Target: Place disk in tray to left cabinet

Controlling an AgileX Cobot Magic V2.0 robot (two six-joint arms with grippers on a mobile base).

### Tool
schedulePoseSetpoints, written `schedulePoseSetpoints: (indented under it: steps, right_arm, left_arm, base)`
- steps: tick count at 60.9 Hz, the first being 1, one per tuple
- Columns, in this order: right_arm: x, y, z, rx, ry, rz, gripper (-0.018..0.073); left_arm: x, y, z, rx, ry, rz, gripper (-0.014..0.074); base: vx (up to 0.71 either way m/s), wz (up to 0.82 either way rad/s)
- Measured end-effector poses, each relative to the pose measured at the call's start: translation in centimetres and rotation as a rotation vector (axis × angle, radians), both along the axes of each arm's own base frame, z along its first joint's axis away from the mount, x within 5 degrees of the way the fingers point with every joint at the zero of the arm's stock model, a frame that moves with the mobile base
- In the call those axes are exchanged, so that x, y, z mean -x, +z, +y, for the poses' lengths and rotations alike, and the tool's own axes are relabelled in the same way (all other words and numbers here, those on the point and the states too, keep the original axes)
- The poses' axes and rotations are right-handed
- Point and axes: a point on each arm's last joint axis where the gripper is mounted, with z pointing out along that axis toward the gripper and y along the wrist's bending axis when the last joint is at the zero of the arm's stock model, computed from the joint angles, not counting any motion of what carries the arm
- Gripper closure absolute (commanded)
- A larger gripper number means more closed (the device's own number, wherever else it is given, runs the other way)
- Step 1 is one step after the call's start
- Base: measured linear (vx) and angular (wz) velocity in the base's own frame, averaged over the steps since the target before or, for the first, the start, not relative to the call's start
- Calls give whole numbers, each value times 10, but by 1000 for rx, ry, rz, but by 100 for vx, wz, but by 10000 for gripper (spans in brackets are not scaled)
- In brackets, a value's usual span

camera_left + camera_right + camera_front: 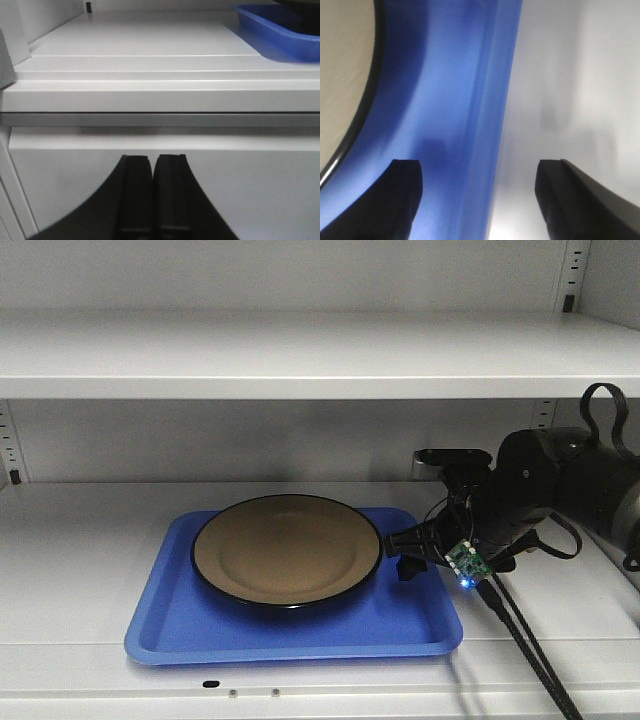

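A round, shallow disk point(287, 550) with a glossy tan-beige face and a thin black rim is seen lying flat in the tray point(180, 625), a bright blue plastic rectangle with rounded corners and a low raised rim. The disk is set toward the back of the tray, so that a band of bare blue is left along the front. The tray is rested on a flat, smooth white-grey shelf point(90, 550) of the cabinet point(300, 355), with a second shelf overhead and perforated rail strips point(10, 445) seen at the back corners.

The right gripper point(412, 552), black and matte, is reached in from the right, just beside the tray's right rim. A small green circuit board point(466, 562) with a blue light is carried on its wrist, and black cables point(530, 645) are trailed down from it. In the right wrist view its fingers point(400, 200) are spread wide apart, with the tray rim point(487, 125) between them and nothing gripped.

The left gripper point(151, 200) is shown in the left wrist view below the shelf's front edge point(160, 97), its two black pads pressed together with nothing between. The tray's corner point(280, 30) is seen at the upper right of that view.
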Motion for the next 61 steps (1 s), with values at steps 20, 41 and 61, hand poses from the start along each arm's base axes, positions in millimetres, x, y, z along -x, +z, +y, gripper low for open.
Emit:
schedulePoseSetpoints:
  steps: [20, 41, 61]
  right_arm:
    - [0, 0, 0, 1, 0, 2, 19]
    - [23, 33, -8, -11, 0, -36, 49]
    - [96, 18, -46, -99, -94, -71, 154]
  left_arm:
    - [0, 0, 0, 0, 0, 0, 603]
    - [0, 0, 0, 0, 0, 0, 603]
    - [0, 0, 0, 0, 0, 0, 603]
  base:
    - [0, 0]
    - [0, 0]
    - [0, 0]
